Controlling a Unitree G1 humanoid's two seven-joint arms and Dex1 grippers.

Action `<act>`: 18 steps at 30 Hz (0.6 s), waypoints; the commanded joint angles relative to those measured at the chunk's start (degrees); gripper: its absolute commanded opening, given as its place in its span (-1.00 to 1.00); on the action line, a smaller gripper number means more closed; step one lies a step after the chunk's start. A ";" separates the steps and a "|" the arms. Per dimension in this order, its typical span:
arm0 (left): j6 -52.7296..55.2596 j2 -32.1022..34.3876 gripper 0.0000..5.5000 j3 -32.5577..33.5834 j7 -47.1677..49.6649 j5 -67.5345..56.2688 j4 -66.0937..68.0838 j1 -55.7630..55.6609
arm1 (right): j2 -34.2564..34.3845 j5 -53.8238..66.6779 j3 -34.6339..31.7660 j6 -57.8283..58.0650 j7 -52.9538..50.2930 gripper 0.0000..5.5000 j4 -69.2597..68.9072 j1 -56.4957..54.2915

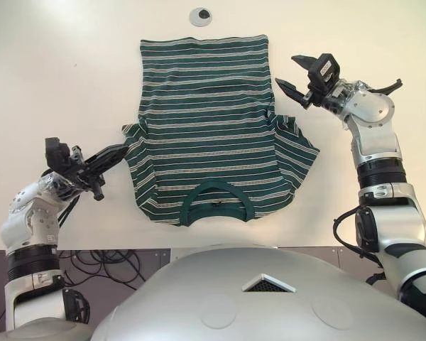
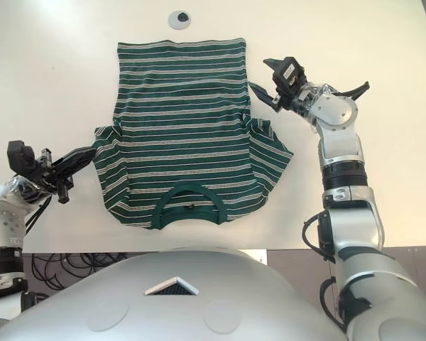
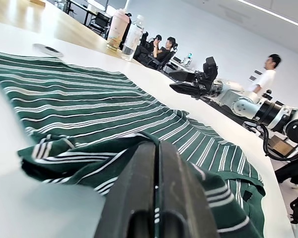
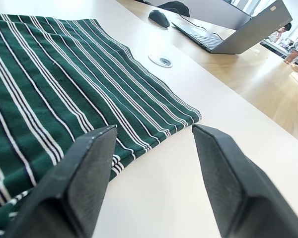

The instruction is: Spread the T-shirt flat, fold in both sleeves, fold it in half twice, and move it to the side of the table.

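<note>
Your counter (image 1: 57, 71) holds: T-shirt (image 1: 199, 128), flat; round grommet (image 1: 201, 15) beyond its hem; left gripper (image 1: 123, 148) pinched together at sleeve; right gripper (image 1: 287, 71) wide.

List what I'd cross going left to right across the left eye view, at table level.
In order: left end effector, its tip at the sleeve edge → T-shirt → right end effector, fingers apart beside the shirt's right edge.

Silver-grey left arm (image 1: 28, 213) and right arm (image 1: 375, 138) had black joint bands. Left end effector (image 1: 122, 149) and right end effector (image 1: 285, 69) were black. A black cable (image 1: 341, 231) looped at four o'clock.
</note>
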 commanded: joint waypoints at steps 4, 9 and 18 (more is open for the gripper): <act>-3.28 -6.21 -0.99 -7.01 3.25 7.30 2.18 -5.39 | -3.84 16.16 -7.22 15.88 9.13 0.02 -14.24 9.84; -7.55 -8.61 -0.92 -10.24 4.34 12.27 5.90 -6.34 | -9.29 27.66 -12.19 34.97 12.91 0.02 -26.73 20.02; -9.74 -10.25 -0.43 -11.48 5.69 13.23 4.36 -4.20 | -13.99 32.36 -14.54 52.45 12.67 0.31 -28.42 27.89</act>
